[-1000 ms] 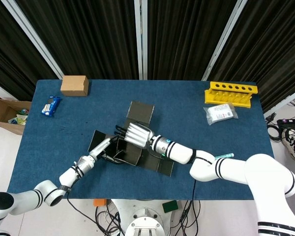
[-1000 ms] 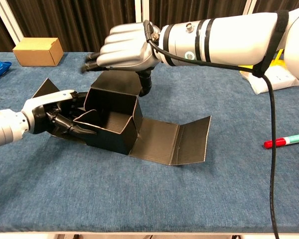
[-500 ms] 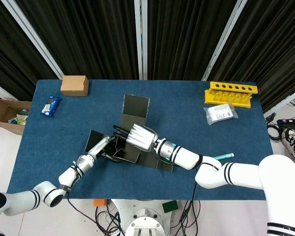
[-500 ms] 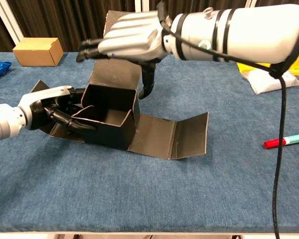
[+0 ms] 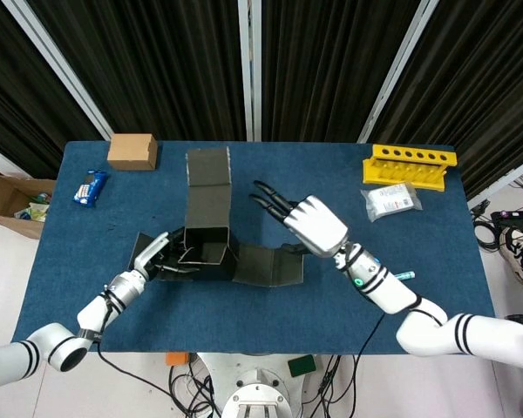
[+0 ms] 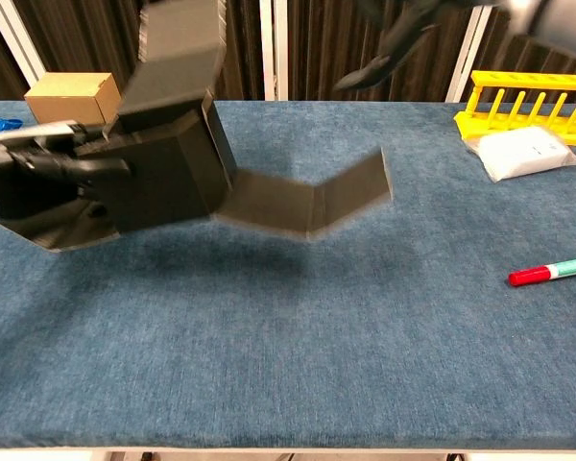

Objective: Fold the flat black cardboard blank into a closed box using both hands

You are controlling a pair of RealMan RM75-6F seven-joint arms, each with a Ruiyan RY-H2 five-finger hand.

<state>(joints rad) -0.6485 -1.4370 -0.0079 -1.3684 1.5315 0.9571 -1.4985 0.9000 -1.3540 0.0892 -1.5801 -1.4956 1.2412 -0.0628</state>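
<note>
The black cardboard blank (image 5: 207, 228) sits left of centre in the head view, partly folded: its box body is up, one long flap stands tall toward the top of the frame, and another panel lies out to the right. In the chest view it appears lifted off the blue tabletop (image 6: 298, 355) and blurred, at the upper left of the frame.

The left robot hand (image 5: 152, 254) is at the box's left side, its dark fingers (image 5: 181, 259) gripping it from outside at the left side and front wall, so it holds the blank. In the chest view the same hand (image 6: 24, 178) shows at the far left edge against the cardboard.

The right robot hand (image 5: 309, 219) hovers right of the blank with fingers spread and nothing in them, clear of the cardboard.

A small brown box (image 5: 132, 151) and a blue packet (image 5: 89, 186) lie at the upper left of the head view. A yellow rack (image 5: 409, 165) and a white bag (image 5: 391, 200) are at the upper right. A red-capped marker (image 6: 553, 271) lies at the right edge of the chest view.
</note>
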